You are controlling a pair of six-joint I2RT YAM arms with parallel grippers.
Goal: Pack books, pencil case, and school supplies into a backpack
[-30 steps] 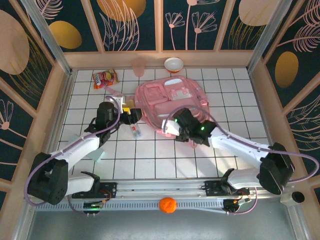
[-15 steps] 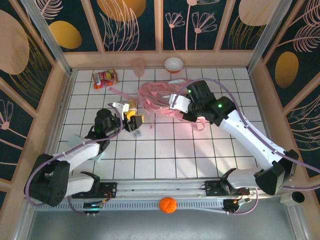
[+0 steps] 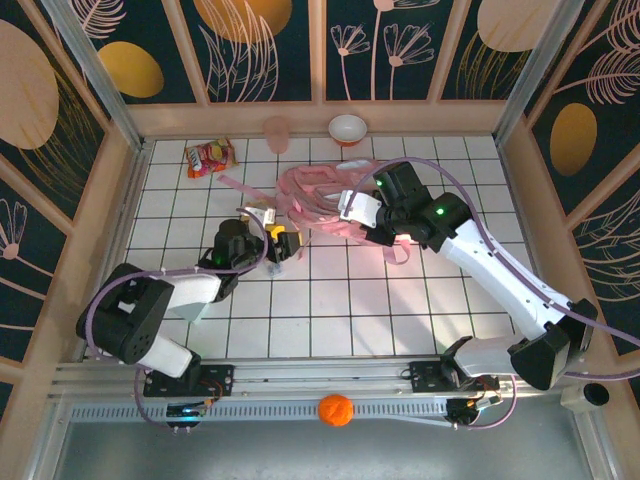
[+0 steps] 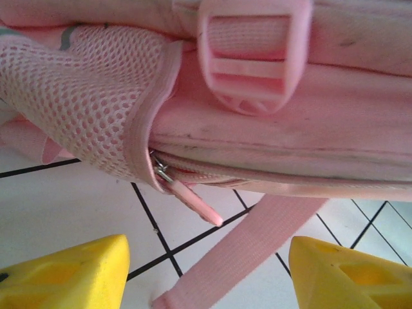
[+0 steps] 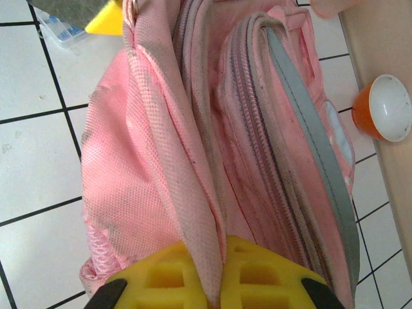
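The pink backpack [image 3: 315, 195] stands bunched up on its edge at the table's middle back. My right gripper [image 3: 342, 208] is shut on a fold of its pink fabric [image 5: 212, 212], pinched between the yellow fingers [image 5: 167, 277]. My left gripper [image 3: 285, 242] is low at the backpack's left side and open. Between its fingers [image 4: 64, 273] a loose pink strap [image 4: 257, 238] lies on the tile, untouched. A zipper pull [image 4: 193, 203] hangs just ahead of them. A slim clear oblong [image 5: 61, 29] of the school supplies lies beside the left gripper. The books and pencil case are out of view.
A red-orange snack packet [image 3: 210, 157] lies at the back left. A pink cup [image 3: 276, 132] and an orange bowl [image 3: 348, 128] stand at the table's back edge. An orange ball [image 3: 336, 410] rests on the front rail. Wooden walls ring the tiled table [image 3: 330, 310].
The right gripper lifted the flat backpack up onto its edge, then held still. The left gripper moved right, up to the backpack's side, and its jaws narrowed a little.
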